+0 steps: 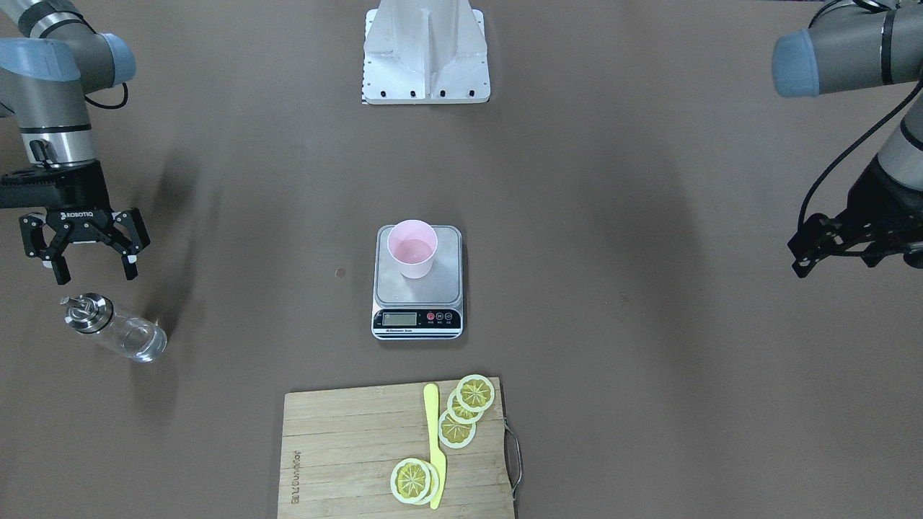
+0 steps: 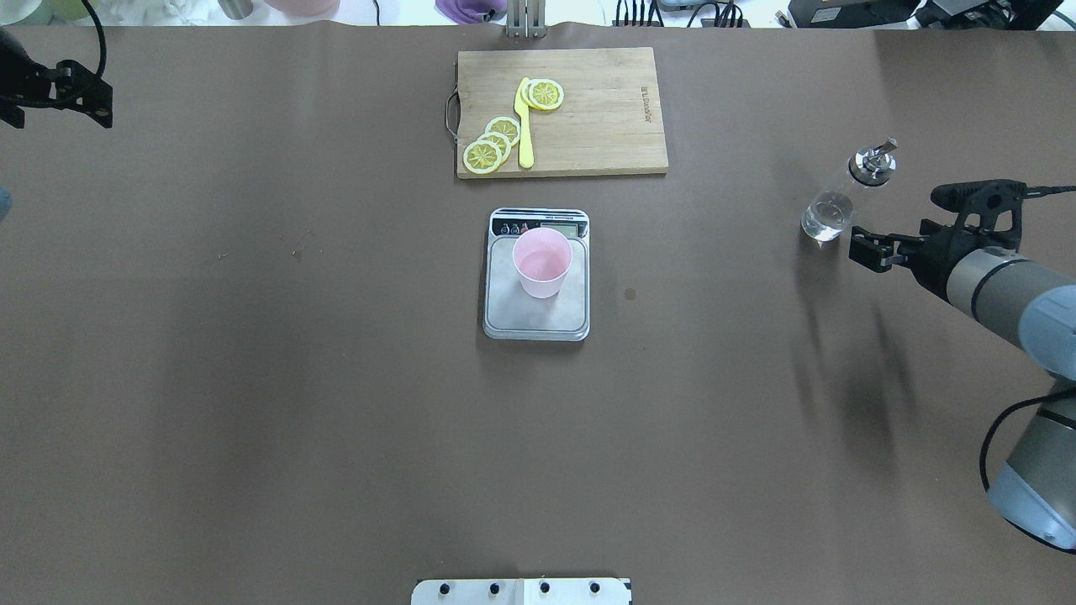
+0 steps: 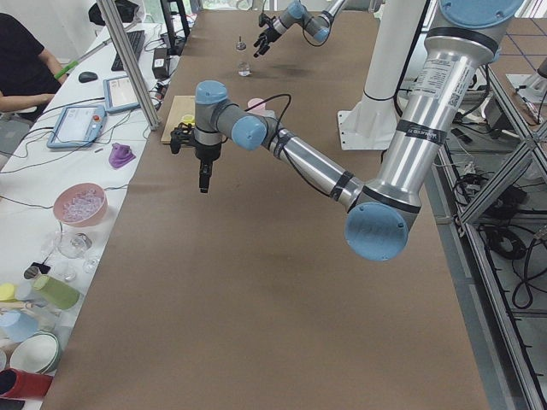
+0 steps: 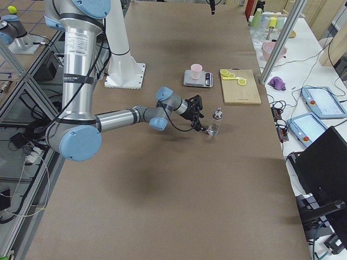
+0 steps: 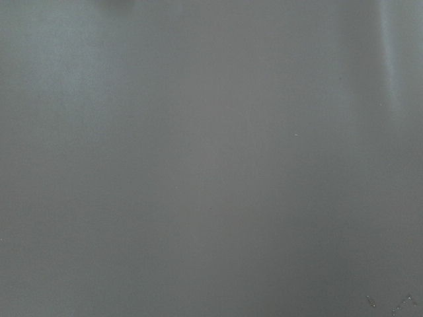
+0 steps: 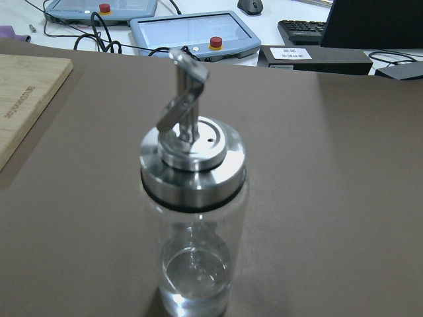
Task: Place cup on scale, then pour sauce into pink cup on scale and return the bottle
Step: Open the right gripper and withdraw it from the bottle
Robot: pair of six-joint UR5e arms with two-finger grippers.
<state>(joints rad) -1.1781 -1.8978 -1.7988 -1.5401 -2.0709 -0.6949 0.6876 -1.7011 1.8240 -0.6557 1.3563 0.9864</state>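
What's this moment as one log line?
cup: on scale | bottle: standing, unheld | right gripper: open beside bottle | left gripper: off to side

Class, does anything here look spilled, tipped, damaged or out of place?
Nothing stands out. The cup stands upright on the scale, the bottle stands upright on the table near the open right gripper, and no spill shows. Only a small dark spot marks the table near the scale.
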